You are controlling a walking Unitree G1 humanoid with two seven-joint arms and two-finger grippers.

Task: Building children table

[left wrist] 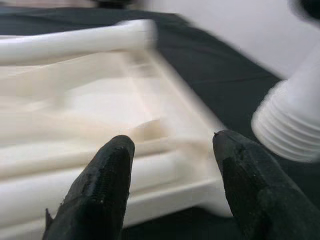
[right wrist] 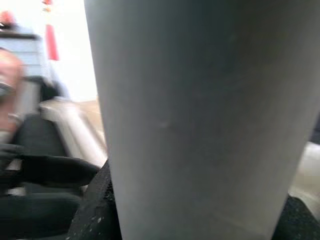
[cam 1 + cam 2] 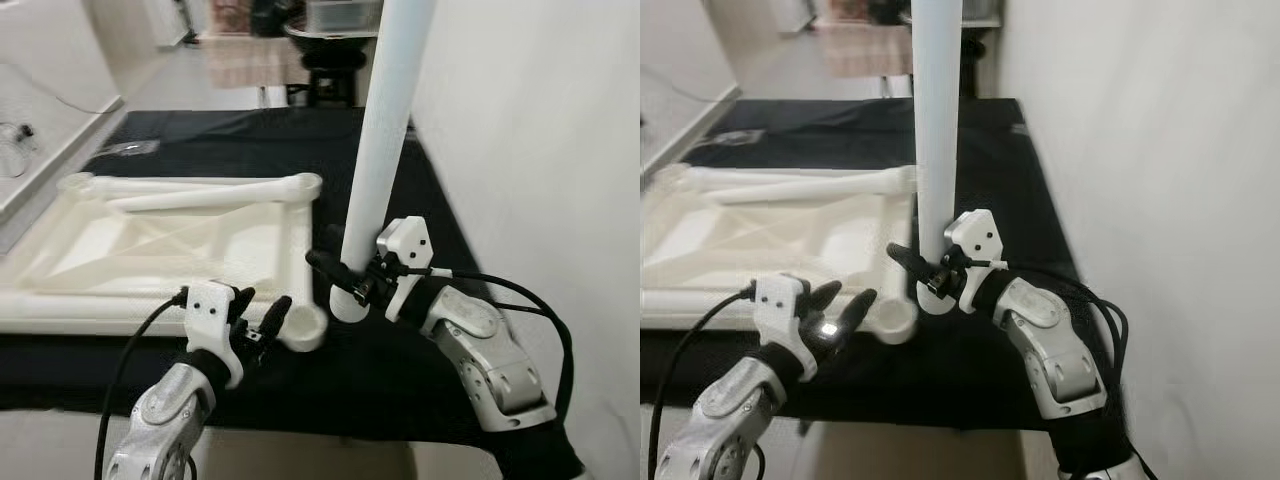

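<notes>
Left gripper (image 3: 262,322): nearest the lens, fingers spread with nothing between them, hovering just beside the near corner socket (image 3: 305,328) of the table top, at the front edge of the black cloth (image 3: 420,370). Table leg (image 3: 380,140): long white tube, held nearly upright, its threaded lower end just beside that corner socket and not yet seated in it; right gripper (image 3: 348,275) pinches it low on the shaft, fingers pressed to either side. Table top (image 3: 150,245): white moulded plastic, lying upside down with ribbed underside showing, directly beyond the corner socket; a second white leg (image 3: 200,195) lies across its far part. Handling, judged: leg appears hollow plastic, light, stiff, smooth and likely slippery under a narrow pinch; its length above the grip would make it top-heavy and prone to tilt; best held low near the thread for aiming, with the table top steadied at the socket rim. Thread probably needs square alignment to avoid cross-threading. White wall (image 3: 540,140): just beyond the leg, away from the socket. Markings: no brand, label or legible writing made out on any part
</notes>
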